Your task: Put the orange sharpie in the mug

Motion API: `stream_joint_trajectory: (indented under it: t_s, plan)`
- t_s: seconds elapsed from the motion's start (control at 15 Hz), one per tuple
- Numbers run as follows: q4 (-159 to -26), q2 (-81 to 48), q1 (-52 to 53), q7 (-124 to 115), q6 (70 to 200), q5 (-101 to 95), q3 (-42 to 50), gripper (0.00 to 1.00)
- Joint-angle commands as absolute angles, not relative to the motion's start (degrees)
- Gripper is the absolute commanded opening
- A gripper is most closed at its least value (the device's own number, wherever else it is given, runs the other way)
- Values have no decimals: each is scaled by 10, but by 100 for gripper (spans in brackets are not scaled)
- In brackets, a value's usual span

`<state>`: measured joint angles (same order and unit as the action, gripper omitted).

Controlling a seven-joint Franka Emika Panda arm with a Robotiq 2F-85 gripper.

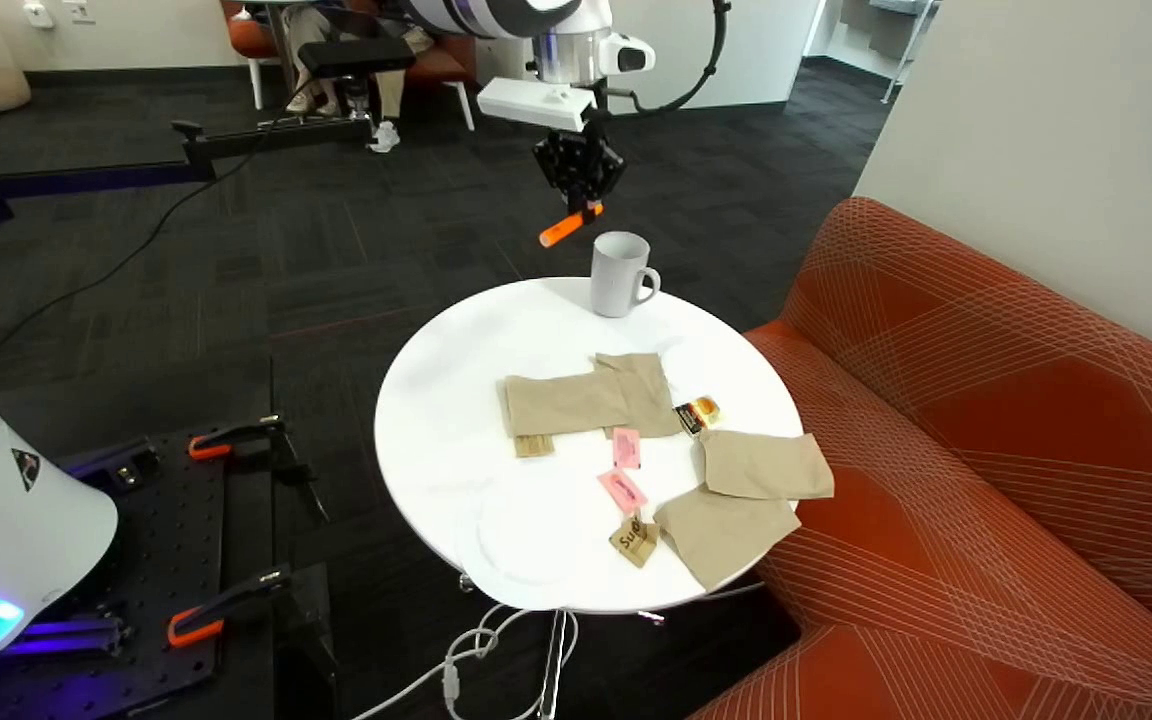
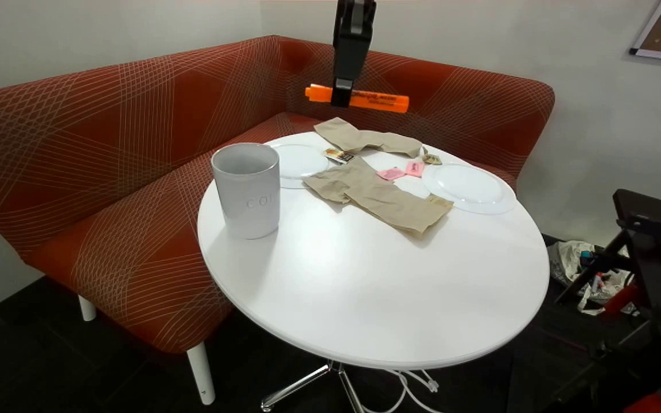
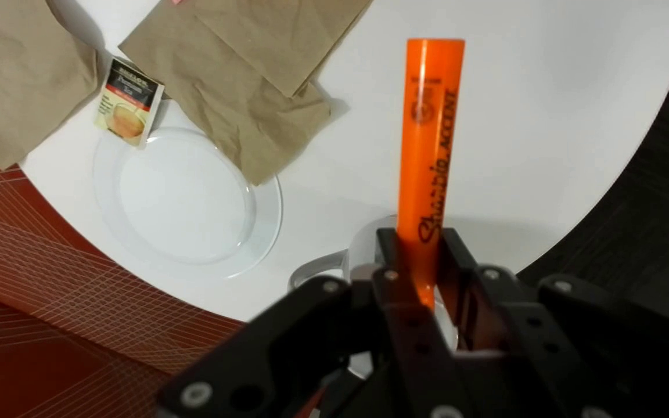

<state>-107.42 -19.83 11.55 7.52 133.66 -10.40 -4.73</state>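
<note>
The orange sharpie (image 1: 563, 231) is held crosswise in my gripper (image 1: 586, 209), above the table, and slants slightly in an exterior view (image 2: 379, 101). In the wrist view my gripper (image 3: 418, 247) is shut on the sharpie (image 3: 430, 139) near one end, and its longer part points up the picture. The white-grey mug (image 1: 618, 275) stands upright near the table's edge, with the sharpie higher than its rim in both exterior views. The mug also shows in an exterior view (image 2: 250, 198). In the wrist view the mug (image 3: 364, 247) is mostly hidden beneath the gripper, its handle showing at left.
The round white table (image 1: 436, 400) carries tan napkins (image 1: 566, 402), pink packets (image 1: 626, 448), a tea packet (image 3: 128, 104) and clear plates (image 2: 468, 186); a plate (image 3: 186, 200) lies near the mug's handle. A red patterned couch (image 2: 152, 195) borders the table.
</note>
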Motion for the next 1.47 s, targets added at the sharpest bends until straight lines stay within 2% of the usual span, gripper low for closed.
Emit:
stream_joint_trajectory:
  t_s: [0.0, 0.73, 1.4]
  plan:
    - [-1073, -199, 108, 73, 1335, -108, -56, 5]
    - [-1051, -256, 26, 320, 1409, 86, -159, 5]
    - [-1034, -282, -114, 682, 1420, 406, -253, 5]
